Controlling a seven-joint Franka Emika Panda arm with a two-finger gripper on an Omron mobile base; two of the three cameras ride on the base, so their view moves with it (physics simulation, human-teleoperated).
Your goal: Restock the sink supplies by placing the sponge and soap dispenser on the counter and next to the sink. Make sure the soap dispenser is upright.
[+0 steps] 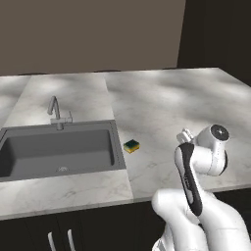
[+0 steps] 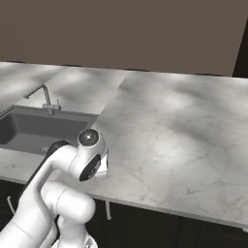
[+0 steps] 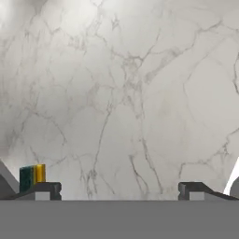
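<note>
The sponge (image 1: pixel 131 146) lies flat on the table (image 1: pixel 166 108), just beside the right rim of the sink (image 1: pixel 59 149) and a little toward its near right corner. Its green scrub face is up, with a strip of the yellow body showing along its near side. It does not touch the basin edge; a narrow band of marbled stone lies between them.

The sink is a dark grey recessed basin set in the left part of the table, and a small silver faucet (image 1: pixel 57 113) stands at its far edge, its spout arching over the basin. In the right base view the same faucet (image 2: pixel 46 101) and the sink (image 2: pixel 38 127) show at the left, with open marbled stone stretching away to the right.

The arm folds up from the near edge of the table, its wrist turned over the stone to the right of the sponge. In the hand view the gripper (image 3: pixel 119 192) looks at bare marbled table, its two dark fingertips (image 3: pixel 45 190) standing wide apart with nothing between them. The sponge (image 3: pixel 31 177) appears beside the fingertip at the lower left of that view, outside the gap, on its edge as the camera is rolled.
</note>
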